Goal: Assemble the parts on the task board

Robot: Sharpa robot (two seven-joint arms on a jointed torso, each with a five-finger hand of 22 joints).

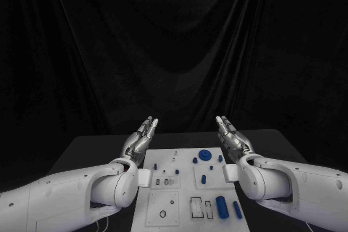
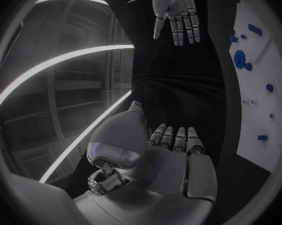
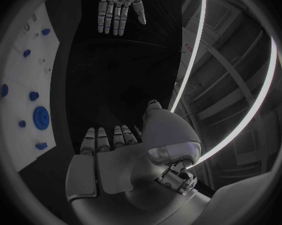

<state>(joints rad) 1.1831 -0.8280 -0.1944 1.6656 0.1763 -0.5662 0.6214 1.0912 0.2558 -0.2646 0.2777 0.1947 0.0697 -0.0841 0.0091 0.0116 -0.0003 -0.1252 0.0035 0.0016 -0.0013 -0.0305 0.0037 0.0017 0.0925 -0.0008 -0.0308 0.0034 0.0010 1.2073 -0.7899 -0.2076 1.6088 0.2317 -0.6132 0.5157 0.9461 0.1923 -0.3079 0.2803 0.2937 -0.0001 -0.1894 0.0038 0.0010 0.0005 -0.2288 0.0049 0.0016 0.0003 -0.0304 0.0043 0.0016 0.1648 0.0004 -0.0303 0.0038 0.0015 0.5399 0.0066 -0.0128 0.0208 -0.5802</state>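
Both hands are raised above the far end of the white rectangular task board point(image 1: 192, 186), palms facing each other, nothing in them. The silver left hand point(image 1: 141, 138) has its fingers stretched out straight and slightly apart, holding nothing. The silver right hand point(image 1: 232, 135) is the same: fingers extended, empty, well clear of the board.

The board lies flat on the black table point(image 1: 87, 151) between the two white forearms. Small blue parts are scattered over it: a round blue disc with a raised hub point(image 1: 205, 154) near the far end, a short blue peg point(image 1: 203, 179) mid-board, and a thick blue cylinder point(image 1: 222, 207) with a thinner blue rod point(image 1: 237, 210) beside it at the near right. A small dark ring point(image 1: 162, 214) sits in the near left panel (too small to tell whether seated or loose).

Progress judgement: looks like the very start, or a pause between steps. The cylinder and rod seem to lie loose on their sides, neither hand touches anything, so most of the assembly appears left. Which pieces already stand in their sockets I cannot tell.
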